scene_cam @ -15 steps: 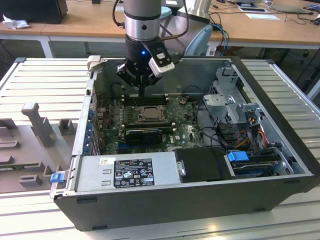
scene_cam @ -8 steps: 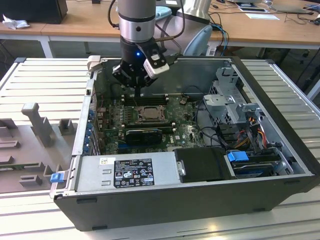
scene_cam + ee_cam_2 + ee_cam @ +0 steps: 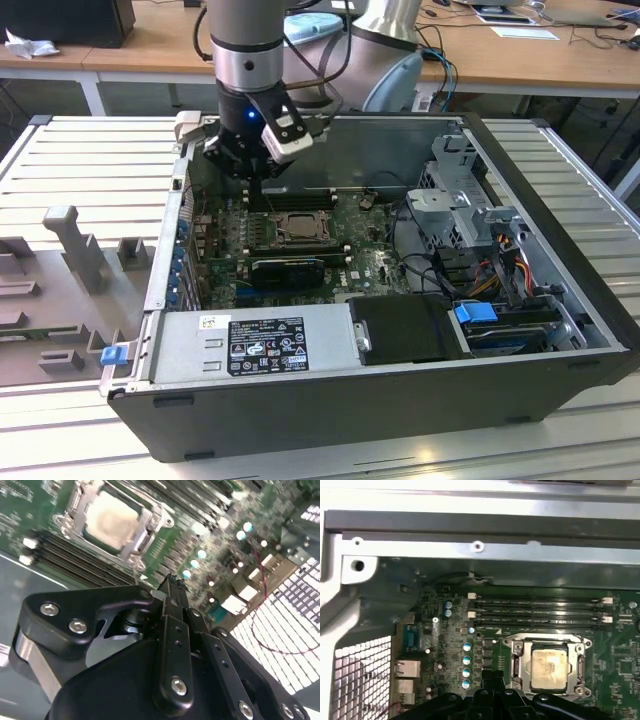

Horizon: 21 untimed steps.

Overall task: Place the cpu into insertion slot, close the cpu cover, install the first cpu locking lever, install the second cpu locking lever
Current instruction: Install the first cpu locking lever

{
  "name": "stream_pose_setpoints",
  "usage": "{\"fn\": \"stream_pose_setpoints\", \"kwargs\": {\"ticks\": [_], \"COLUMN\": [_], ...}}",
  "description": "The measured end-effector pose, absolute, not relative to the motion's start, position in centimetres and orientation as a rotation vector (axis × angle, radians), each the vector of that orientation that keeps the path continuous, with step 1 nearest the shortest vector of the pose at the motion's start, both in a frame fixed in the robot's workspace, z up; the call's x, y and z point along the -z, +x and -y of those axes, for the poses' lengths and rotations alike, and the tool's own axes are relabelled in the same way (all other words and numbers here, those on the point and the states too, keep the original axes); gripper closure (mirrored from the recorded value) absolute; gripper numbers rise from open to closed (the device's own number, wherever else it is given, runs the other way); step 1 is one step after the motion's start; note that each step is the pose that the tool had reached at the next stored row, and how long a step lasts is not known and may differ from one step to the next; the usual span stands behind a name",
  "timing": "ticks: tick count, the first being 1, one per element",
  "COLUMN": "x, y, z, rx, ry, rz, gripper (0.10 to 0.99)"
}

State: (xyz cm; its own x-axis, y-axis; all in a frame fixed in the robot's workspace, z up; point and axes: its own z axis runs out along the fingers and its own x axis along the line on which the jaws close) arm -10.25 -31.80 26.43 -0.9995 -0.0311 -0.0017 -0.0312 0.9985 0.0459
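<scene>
Exterior view footage showed the gripper (image 3: pixel 252 185) hanging inside the open computer case (image 3: pixel 560 270), low over the green motherboard (image 3: pixel 365 265) near its far edge, just beside the insertion slot (image 3: pixel 296 228). The case lay on its side on a ribbed metal table (image 3: pixel 90 160), with the silver power supply (image 3: pixel 255 340) along the case's near edge and the drive cage (image 3: pixel 470 215) toward the exterior view's right.

In the second wrist view the black fingers (image 3: pixel 172 605) were drawn together into one narrow tip with no gap visible between them, and nothing was caught there. That tip hovered over the board just beside the socket, apart from it, among small capacitors (image 3: pixel 201 554).

The cpu (image 3: pixel 549 668) sat flat in the slot in both wrist views, its pale metal top marked with a dull smear. The cpu cover (image 3: pixel 518 650) lay down around it as a silvery frame, the chip showing through its open centre. Whether either locking lever was latched could not be told.

Long black memory slots (image 3: pixel 540 611) ran along the socket's side nearest the board's far edge. A perforated vent grille (image 3: pixel 362 680) and rear ports (image 3: pixel 406 669) lined the board's rear edge.
</scene>
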Motion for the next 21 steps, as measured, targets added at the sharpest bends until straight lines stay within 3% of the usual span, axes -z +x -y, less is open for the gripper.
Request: {"fn": "stream_pose_setpoints", "kwargs": {"ticks": [8, 21], "x": [-25.9, -25.8], "y": [-10.9, -9.0], "z": [29.6, 29.5], "rx": [-0.073, -0.073], "ry": [-0.049, -0.049], "rz": [-3.139, -3.139], "gripper": [0.980, 0.980]}}
